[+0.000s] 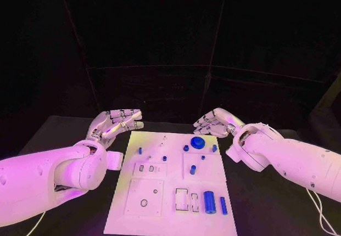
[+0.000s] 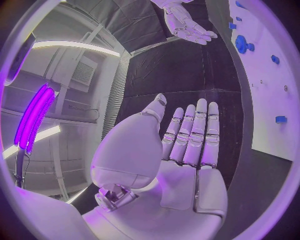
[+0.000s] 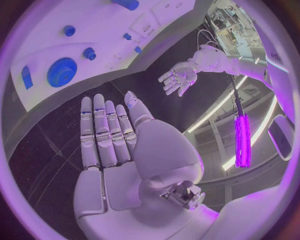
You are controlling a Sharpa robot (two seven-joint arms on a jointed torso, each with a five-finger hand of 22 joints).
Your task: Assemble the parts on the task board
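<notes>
The board (image 1: 172,206) lies mid-frame on the desk (image 1: 274,214), blue parts (image 1: 209,198) scattered over it, a gear (image 1: 197,142) near its top edge. Left hand (image 1: 116,122) and right hand (image 1: 215,122) flank that edge, fingers spread, holding nothing

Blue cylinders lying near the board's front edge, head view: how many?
2. A thick blue cylinder lies on the white board toward its front right, and a thinner blue rod lies just right of it, apart. Smaller blue pieces farther back aren't counted; none looks hidden.
</notes>
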